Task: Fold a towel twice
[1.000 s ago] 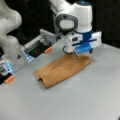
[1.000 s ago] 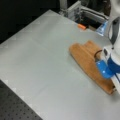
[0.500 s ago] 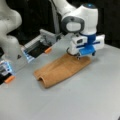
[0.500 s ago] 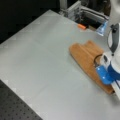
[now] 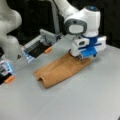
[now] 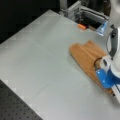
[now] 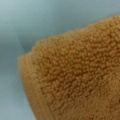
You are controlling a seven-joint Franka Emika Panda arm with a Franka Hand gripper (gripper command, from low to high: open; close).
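Note:
The orange-tan towel [image 5: 61,70] lies on the grey table as a long doubled strip, with its folded layers showing at the end toward a front view's left. In a front view the towel [image 6: 86,55] runs from the middle toward the right. My gripper [image 5: 81,57] is low over the towel's end at a front view's right, right against the cloth, and its fingertips are hidden by the blue-and-white hand [image 6: 105,76]. The wrist view is filled by the terry towel [image 7: 77,80], a rounded corner with its edge band, seen from very close.
A second white arm [image 5: 10,30] stands at a front view's left. Behind the towel sit metal fixtures [image 5: 41,42] with orange parts [image 5: 48,50] [image 6: 81,26]. The table [image 6: 37,57] ends in a dark perforated board at a front view's bottom left.
The gripper has sunk a little lower onto the towel's end and shifted slightly along it. The towel lies as before.

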